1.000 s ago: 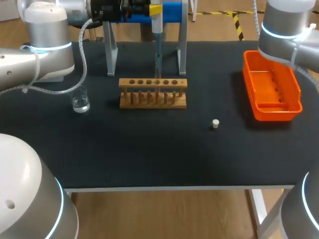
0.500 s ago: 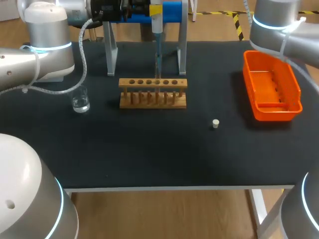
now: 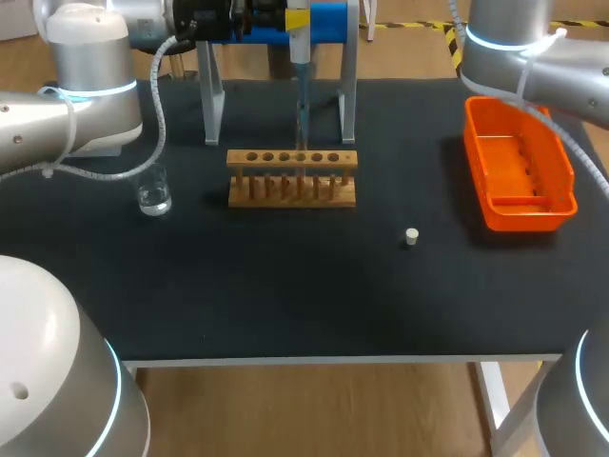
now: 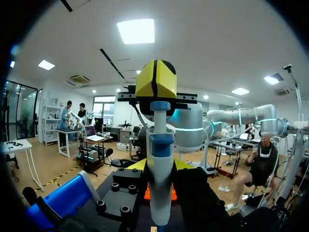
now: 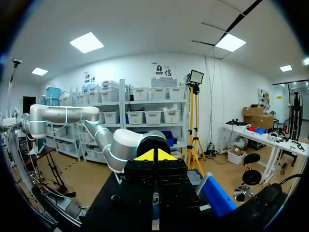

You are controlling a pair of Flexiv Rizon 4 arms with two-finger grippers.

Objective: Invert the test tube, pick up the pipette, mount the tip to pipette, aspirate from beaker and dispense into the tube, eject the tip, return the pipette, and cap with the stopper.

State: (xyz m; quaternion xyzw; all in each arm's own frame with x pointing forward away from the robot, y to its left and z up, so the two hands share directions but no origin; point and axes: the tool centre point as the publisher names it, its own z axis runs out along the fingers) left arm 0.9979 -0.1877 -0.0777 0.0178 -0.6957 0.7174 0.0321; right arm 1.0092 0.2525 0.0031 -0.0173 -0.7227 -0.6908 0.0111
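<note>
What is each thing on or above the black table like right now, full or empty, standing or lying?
Small glass beaker: upright, a little clear liquid inside.
Wooden test tube rack: standing upright.
Small white stopper: loose on the table, capping nothing.
Orange plastic tray: open-topped, contents unclear.
White and blue pipette: upright, point down.

Observed: the left gripper (image 4: 154,79) has its two yellow tips slightly apart, gripping the white cylindrical plastic pipette with blue bands (image 4: 160,174), which stands upright between the black finger mounts. Behind the pipette, at its 2 o'clock, is the silver right arm with a teal light ring (image 4: 193,128). At its 8 o'clock lies a blue block (image 4: 63,203).
</note>
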